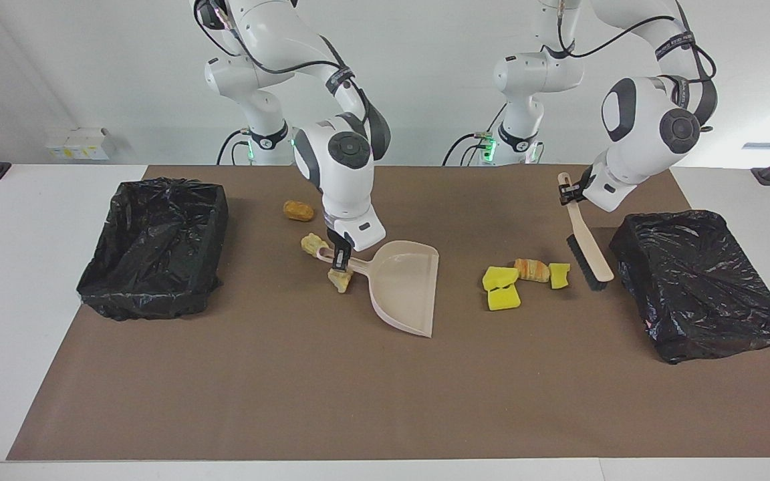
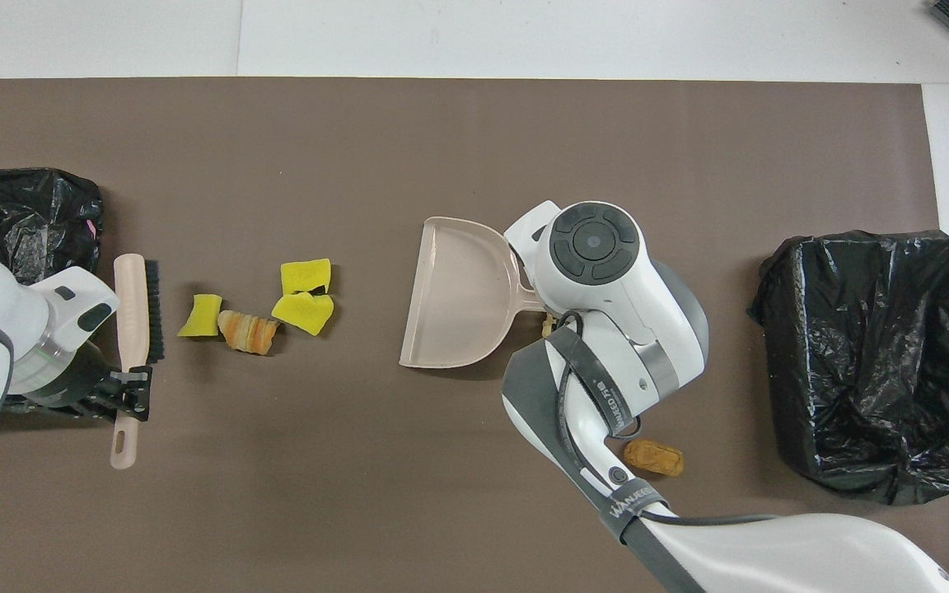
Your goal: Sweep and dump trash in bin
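My right gripper [image 1: 339,258] is shut on the handle of the beige dustpan [image 1: 406,284], which lies mid-table with its open mouth toward the trash pile. That pile holds two yellow sponge chunks [image 1: 502,288], a striped roll [image 1: 531,268] and a small yellow-green scrap [image 1: 559,274]. My left gripper [image 1: 567,194] is shut on the beige brush [image 1: 589,250], bristles down beside the pile, a gap away from it. Two tan lumps [image 1: 340,280] lie by the dustpan handle, and a brown lump [image 1: 298,210] sits nearer the robots. From overhead the right wrist hides its gripper; dustpan [image 2: 458,296] and brush [image 2: 135,305] show.
A black-lined bin [image 1: 158,267] stands at the right arm's end of the brown mat. A second black-lined bin [image 1: 692,300] stands at the left arm's end, close beside the brush. White table borders the mat.
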You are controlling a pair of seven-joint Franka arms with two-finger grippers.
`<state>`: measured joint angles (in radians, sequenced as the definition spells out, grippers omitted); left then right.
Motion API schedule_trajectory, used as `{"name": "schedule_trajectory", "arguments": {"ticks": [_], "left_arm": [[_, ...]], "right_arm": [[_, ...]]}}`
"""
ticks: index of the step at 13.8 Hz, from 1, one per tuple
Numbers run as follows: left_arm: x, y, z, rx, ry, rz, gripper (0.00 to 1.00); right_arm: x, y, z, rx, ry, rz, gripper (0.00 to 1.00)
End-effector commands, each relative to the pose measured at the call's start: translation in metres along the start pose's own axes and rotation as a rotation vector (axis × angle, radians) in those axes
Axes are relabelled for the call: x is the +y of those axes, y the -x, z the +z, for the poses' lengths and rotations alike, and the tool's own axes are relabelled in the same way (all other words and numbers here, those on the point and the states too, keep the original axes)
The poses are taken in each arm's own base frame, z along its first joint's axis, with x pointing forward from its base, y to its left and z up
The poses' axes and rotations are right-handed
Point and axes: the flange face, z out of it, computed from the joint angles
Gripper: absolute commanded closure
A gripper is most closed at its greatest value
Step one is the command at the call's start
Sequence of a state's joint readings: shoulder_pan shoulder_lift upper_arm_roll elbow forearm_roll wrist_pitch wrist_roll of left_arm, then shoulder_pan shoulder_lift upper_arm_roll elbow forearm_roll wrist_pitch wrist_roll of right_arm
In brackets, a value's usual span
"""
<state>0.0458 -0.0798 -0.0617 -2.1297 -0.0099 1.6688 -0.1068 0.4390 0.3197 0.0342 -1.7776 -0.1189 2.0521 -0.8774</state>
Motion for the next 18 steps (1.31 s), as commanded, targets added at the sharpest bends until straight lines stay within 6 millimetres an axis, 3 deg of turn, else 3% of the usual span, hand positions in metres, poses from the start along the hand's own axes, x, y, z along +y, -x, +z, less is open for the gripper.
{"name": "schedule_trajectory", "arguments": {"ticks": [1, 4, 9, 11, 15, 17, 18], "left_arm": [[-0.01, 0.004, 0.029, 0.007, -0.02, 0.027, 1.0], [0.008, 0.012, 0.054, 0.024, -0.037, 0.061, 1.0], [0.052, 0.033, 0.067, 0.016, -0.034, 0.103, 1.0], [0.084, 0.044, 0.069, 0.013, 0.019, 0.044, 1.0], [0.127, 0.032, 0.06, 0.139, 0.157, 0.011, 1.0], [0.168, 0.033, 0.074, 0.142, 0.147, 0.058, 1.0], [0.178, 0.032, 0.076, 0.158, 0.15, 0.041, 1.0]], "right_arm": [[-0.003, -0.001, 0.005, -0.004, 0.011, -0.041, 1.0], [-0.003, -0.001, 0.007, -0.007, 0.027, -0.053, 1.0], [-0.005, 0.0, 0.015, -0.024, 0.055, -0.094, 1.0], [-0.005, -0.006, 0.016, -0.01, 0.07, -0.111, 1.0], [-0.005, -0.016, 0.028, 0.003, 0.082, -0.158, 1.0], [-0.009, -0.025, 0.03, 0.012, 0.091, -0.173, 1.0], [-0.01, -0.026, 0.031, 0.011, 0.088, -0.172, 1.0]]}}
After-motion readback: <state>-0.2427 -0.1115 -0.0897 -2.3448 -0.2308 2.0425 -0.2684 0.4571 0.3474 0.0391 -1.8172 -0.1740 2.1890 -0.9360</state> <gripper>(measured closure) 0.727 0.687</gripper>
